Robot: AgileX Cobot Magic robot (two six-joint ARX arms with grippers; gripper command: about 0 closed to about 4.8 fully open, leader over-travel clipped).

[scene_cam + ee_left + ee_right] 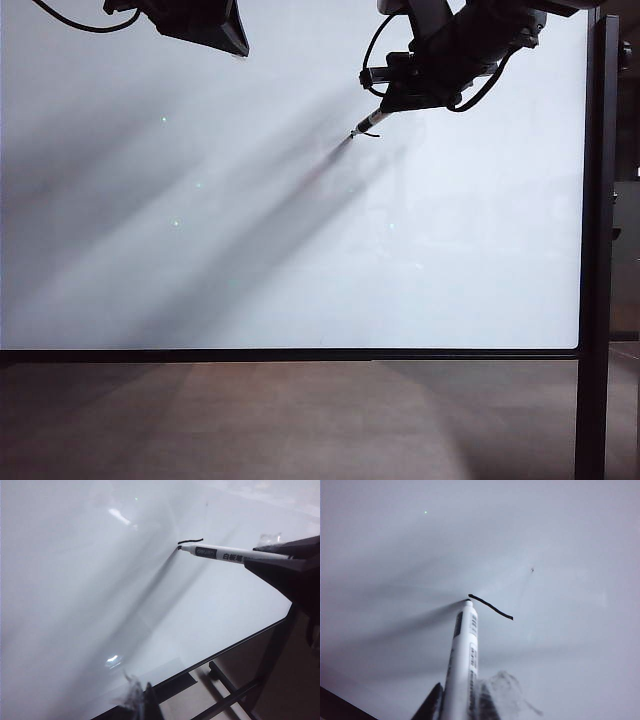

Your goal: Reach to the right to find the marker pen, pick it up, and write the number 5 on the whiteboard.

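Whiteboard (250, 250): a large glossy white panel with a thin black frame fills most of your exterior view, with a black upright post (595, 250) along its right edge.
Marker pen (368, 123): its tip touches the whiteboard's upper middle area. In the exterior view its long axis slants, tip pointing down and to the left, body running up and right into the gripper.
Pen stroke (491, 607): one short black line on the whiteboard, starting at the marker's tip. It is only a single bar, not a whole digit.
Right gripper (415, 90): near the whiteboard's top edge, right of centre, your jaws are clamped together on the marker pen's rear half.
Left gripper (205, 25): near the whiteboard's top edge, left of centre, well apart from the marker. You cannot tell whether its jaws are apart or together.
Floor (300, 420): dark surface below the whiteboard's bottom frame.
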